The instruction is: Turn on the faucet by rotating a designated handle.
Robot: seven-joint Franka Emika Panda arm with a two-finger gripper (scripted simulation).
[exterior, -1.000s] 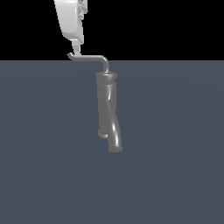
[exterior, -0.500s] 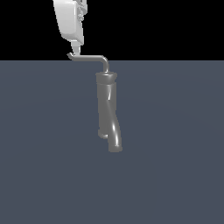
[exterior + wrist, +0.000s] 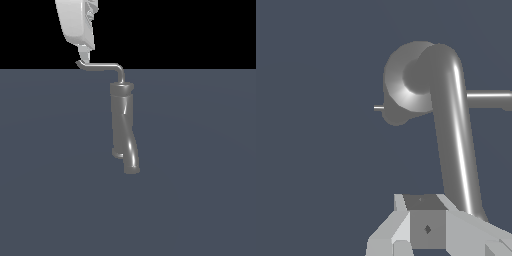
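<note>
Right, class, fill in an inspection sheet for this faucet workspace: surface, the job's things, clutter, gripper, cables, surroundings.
Surface: plain dark blue-grey floor, unmarked.
Job's things: grey faucet with a thick twisted body and a darker collar; its thin handle runs from the collar toward the exterior view's left and ends in a small hooked tip.
Clutter: nothing seen.
Gripper: white gripper comes from above, fingertips right at the handle's hooked tip; open or shut cannot be told.
Cables: nothing seen.
Surroundings: black background above the floor.
</note>
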